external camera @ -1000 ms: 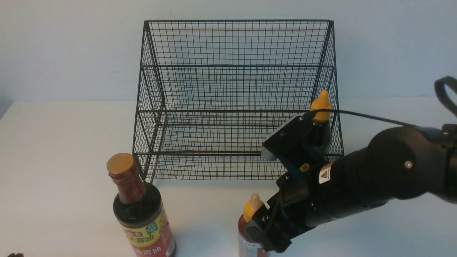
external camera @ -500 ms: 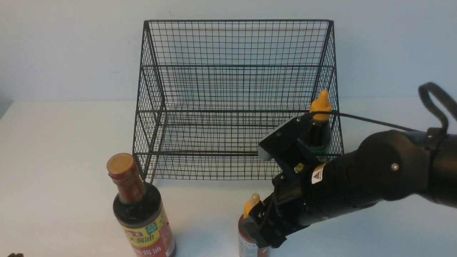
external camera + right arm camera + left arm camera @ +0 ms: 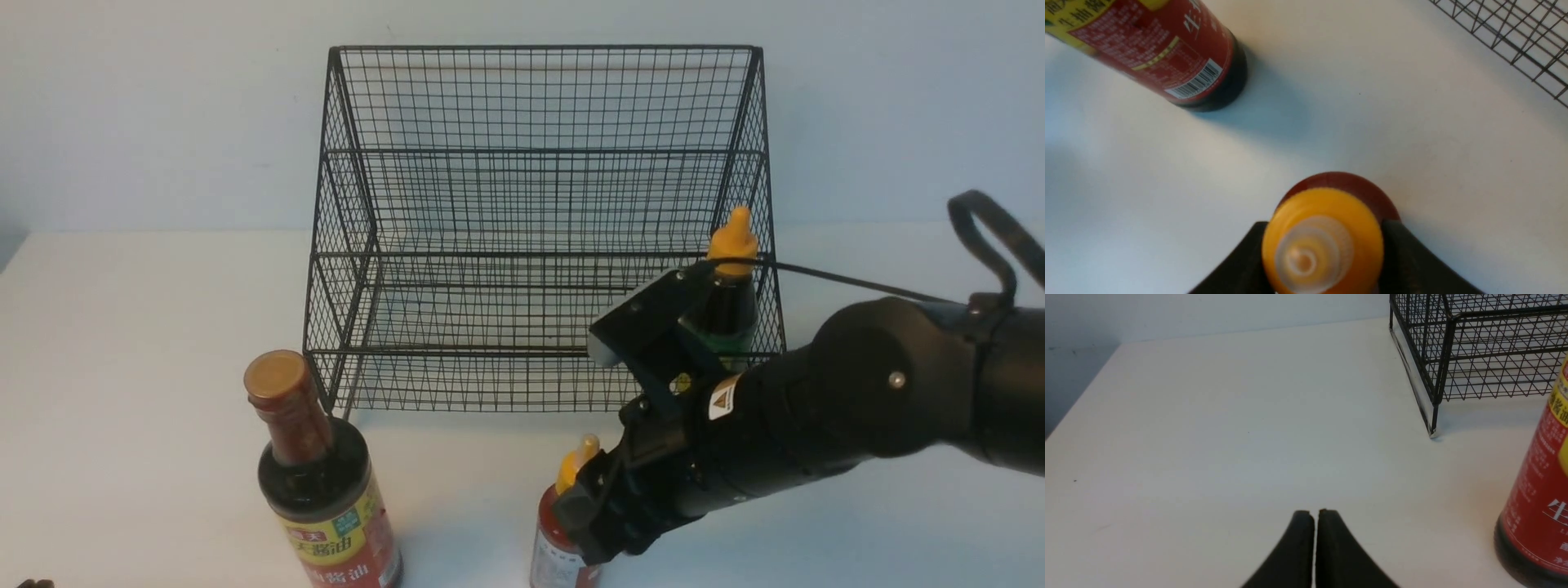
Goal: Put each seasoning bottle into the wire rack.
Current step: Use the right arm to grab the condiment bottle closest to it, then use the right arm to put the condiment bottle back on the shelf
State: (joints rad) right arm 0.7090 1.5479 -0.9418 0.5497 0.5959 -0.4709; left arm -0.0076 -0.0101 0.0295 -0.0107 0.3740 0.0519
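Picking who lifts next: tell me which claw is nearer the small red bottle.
Right. The right claw grips the small red bottle; the left claw, shut, sits far off at the near left, beyond the large dark bottle.

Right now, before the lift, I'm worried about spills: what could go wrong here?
The right gripper pinches the small red bottle by its body, below the nozzle. The bottle leans, so it could swing or slip. The small dark bottle stands in the wire rack close to the right arm, which might knock it.
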